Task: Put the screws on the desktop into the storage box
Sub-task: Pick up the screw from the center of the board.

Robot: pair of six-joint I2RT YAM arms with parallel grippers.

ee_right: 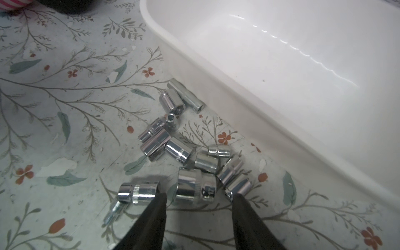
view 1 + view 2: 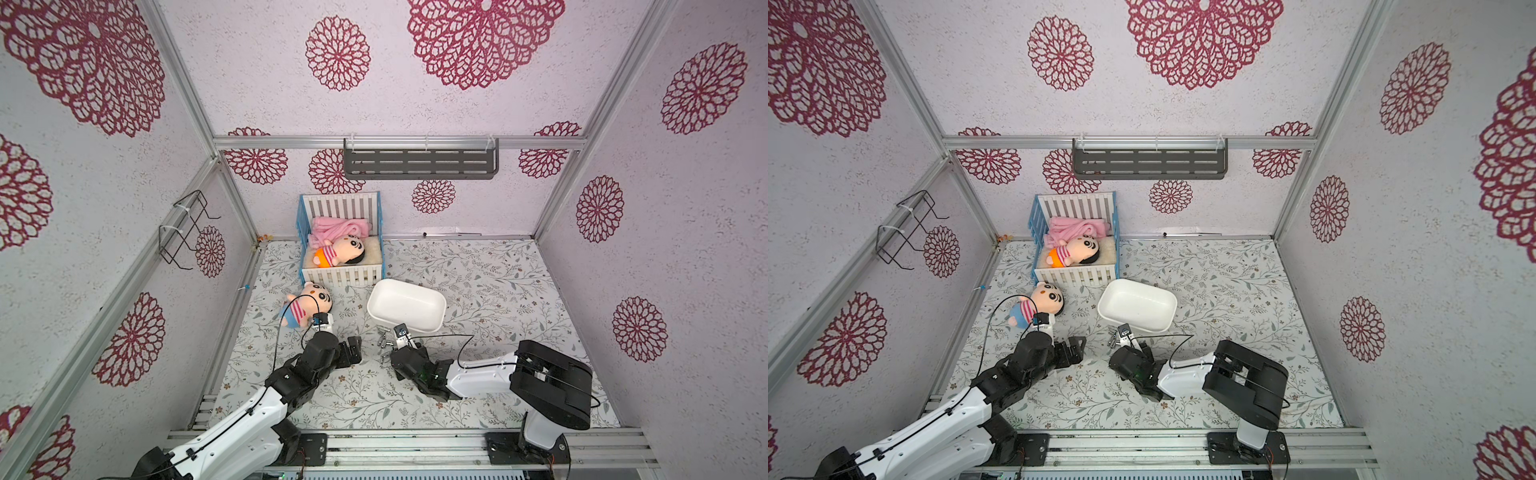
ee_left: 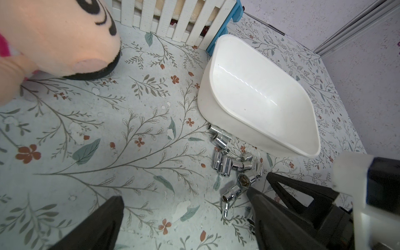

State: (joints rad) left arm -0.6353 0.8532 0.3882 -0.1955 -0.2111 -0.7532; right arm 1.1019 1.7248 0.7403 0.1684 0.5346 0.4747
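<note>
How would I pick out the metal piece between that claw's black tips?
Find the white tub on the flowered tabletop; shiny metal pieces lie scattered along its side. The one between the tips of the right claw is the fattest piece there, lying on its side.

Pinkish walls [image 2: 249,62] with red rosettes [image 2: 338,53], framed by aluminium rails [image 2: 291,142].
</note>
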